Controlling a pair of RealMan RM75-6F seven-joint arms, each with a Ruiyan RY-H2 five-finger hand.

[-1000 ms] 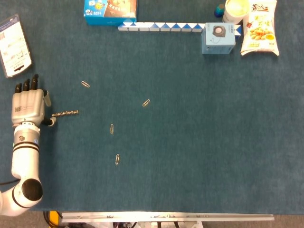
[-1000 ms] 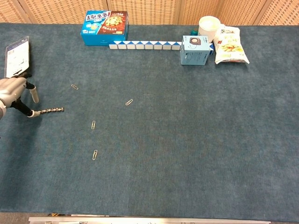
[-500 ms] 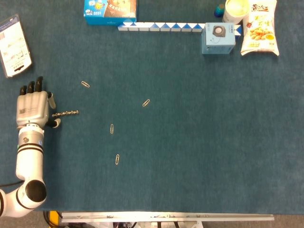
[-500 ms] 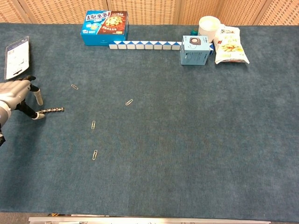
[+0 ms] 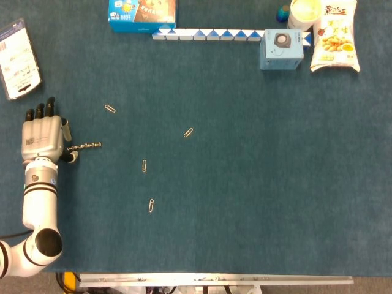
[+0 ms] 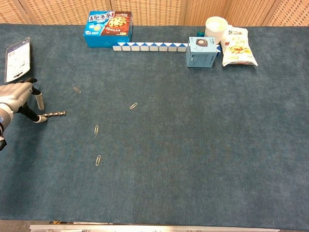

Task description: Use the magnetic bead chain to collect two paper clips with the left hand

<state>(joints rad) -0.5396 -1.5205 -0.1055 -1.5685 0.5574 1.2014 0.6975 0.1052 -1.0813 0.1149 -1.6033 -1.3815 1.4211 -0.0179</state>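
Observation:
The dark bead chain (image 5: 84,146) (image 6: 53,114) lies straight on the blue table cloth at the far left. My left hand (image 5: 41,138) (image 6: 17,99) hovers palm down just left of it, fingers apart. Its thumb tip sits at the chain's left end, and I see no grip on the chain. Several paper clips lie to the right of the chain: one (image 5: 109,108) (image 6: 77,89) above it, one (image 5: 188,132) (image 6: 133,106) further right, one (image 5: 144,166) (image 6: 96,129) below, and one (image 5: 150,206) (image 6: 98,160) nearest the front. My right hand shows in neither view.
A carded package (image 5: 18,58) lies at the far left behind the hand. Along the back edge stand a blue biscuit box (image 5: 142,13), a strip of blue-white tiles (image 5: 208,34), a light-blue box (image 5: 280,49), a cup (image 5: 304,12) and a snack bag (image 5: 334,35).
My left hand has shifted slightly right and towards the chain's left end over the last second. The chain and the clips have stayed put.

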